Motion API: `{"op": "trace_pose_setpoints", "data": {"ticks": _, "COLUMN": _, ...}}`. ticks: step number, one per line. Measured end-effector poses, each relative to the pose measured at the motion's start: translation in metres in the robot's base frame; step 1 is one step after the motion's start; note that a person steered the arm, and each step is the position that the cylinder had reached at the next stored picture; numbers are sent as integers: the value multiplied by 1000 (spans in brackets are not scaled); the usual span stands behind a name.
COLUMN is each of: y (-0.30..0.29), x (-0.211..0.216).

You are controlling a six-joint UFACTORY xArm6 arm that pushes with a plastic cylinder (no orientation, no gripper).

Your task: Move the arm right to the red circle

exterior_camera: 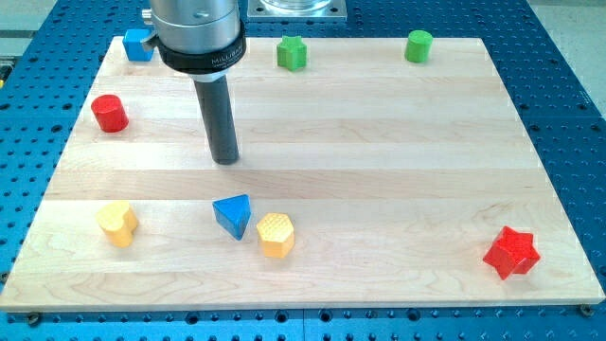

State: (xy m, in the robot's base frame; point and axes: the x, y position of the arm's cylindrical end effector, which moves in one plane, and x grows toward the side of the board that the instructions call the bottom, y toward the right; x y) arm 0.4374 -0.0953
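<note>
Camera view looks down at a slant on a pale wooden board [379,142] lying on a blue perforated table [568,114]. The arm carries no gripper, so there is nothing to stand apart or together; it ends in a dark rod, and my tip [225,160] rests on bare wood in the board's left half, touching no block.

The red circle [110,113] (a short red cylinder) stands near the board's left edge, towards the view's top. It lies to the view's left of my tip and a little higher up the view, well apart from it, with open wood between them.

Below my tip, towards the view's bottom, sits the blue triangle [233,216], and just beside it on the view's right the yellow hexagon [276,234]; the two are close, though whether they touch is hard to tell. The yellow heart [117,224] is further to the view's left, near the bottom left of the board.

Along the view's top edge, the blue block [138,44] sits at the left corner, partly behind the arm's housing [199,38], so its shape is not clear. The green star [292,53] is to the right of the housing and the green cylinder [418,45] further right. The red star [511,252] sits alone near the bottom right corner.
</note>
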Motion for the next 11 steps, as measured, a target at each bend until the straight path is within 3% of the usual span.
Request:
{"op": "trace_pose_setpoints", "data": {"ticks": 3, "y": -29, "x": -52}}
{"op": "trace_pose_setpoints", "data": {"ticks": 8, "y": -31, "x": -29}}
{"op": "trace_pose_setpoints", "data": {"ticks": 11, "y": -98, "x": -53}}
